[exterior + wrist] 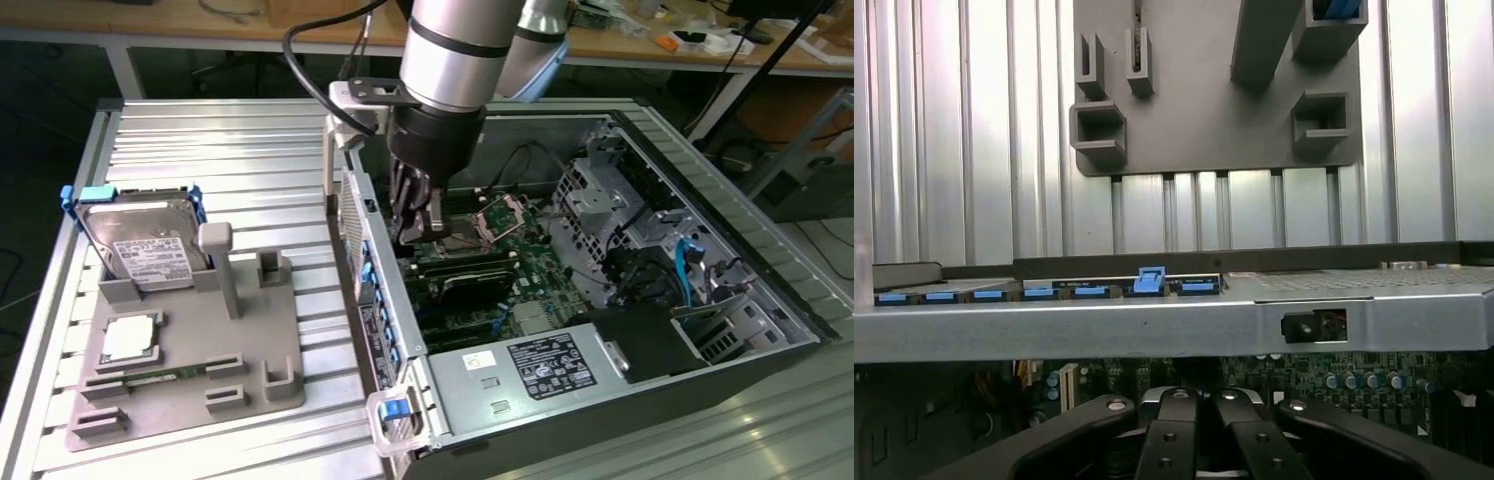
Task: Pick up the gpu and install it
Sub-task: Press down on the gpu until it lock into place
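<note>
Fixture (254,340) at the exterior view's left: a grey matte plastic block with square pockets and upright posts, on a ribbed metal table (227,160). It carries a silver hard drive (140,245) in a blue frame, a square silvery chip (130,340) and a thin green memory stick (154,375). No card sits on it. Next comes the open computer case, with a thin sheet-metal rim (350,215) carrying blue plastic tabs. The gripper (424,235) reaches down inside it; its black jointed fingers are pinched together with nothing visibly between them, as the wrist view shows too (1194,440). The gpu (474,285), a flat dark board with a black face, lies among the slots of the green motherboard (541,270) just below the fingertips. Whether they touch it cannot be told, nor whether it is fully seated. Risks, as judged: pressure at one end of the card could tilt it in the slot and flex the board. A half-seated edge connector could bind. The thin metal bracket could catch on the case wall. The open processor socket (501,212) sits close beside the fingers, and a sideways slip could scrape it. The arm's black cable (310,70) hangs near the sharp case rim and could snag. Further right are a perforated steel drive cage (594,190), loose blue cables (687,265) and a smooth boxy power supply (534,370)
</note>
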You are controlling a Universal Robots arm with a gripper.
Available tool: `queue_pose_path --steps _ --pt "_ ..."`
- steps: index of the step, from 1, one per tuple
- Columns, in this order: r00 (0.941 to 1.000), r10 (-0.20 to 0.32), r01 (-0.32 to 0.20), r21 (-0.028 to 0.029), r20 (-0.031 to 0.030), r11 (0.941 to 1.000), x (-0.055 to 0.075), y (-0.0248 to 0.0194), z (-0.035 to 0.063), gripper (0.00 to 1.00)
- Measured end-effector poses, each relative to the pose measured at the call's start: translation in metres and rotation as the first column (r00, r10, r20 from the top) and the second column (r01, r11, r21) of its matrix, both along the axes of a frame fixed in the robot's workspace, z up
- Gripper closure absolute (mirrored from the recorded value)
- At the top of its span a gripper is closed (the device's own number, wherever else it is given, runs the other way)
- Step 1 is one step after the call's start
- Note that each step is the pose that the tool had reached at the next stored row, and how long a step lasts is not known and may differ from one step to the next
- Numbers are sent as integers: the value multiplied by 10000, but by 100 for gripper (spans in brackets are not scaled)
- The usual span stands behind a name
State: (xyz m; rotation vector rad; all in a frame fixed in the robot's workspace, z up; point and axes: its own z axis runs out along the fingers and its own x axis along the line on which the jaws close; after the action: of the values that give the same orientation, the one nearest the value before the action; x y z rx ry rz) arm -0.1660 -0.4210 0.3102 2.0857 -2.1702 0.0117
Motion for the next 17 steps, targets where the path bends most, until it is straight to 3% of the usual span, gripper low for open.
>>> queue_pose_path --steps 11,17 --pt "10000 26 -26 -23 -1 10000 -27 -1 -70 89" --pt "10000 25 -25 -79 -1 10000 -95 -1 -75 89"
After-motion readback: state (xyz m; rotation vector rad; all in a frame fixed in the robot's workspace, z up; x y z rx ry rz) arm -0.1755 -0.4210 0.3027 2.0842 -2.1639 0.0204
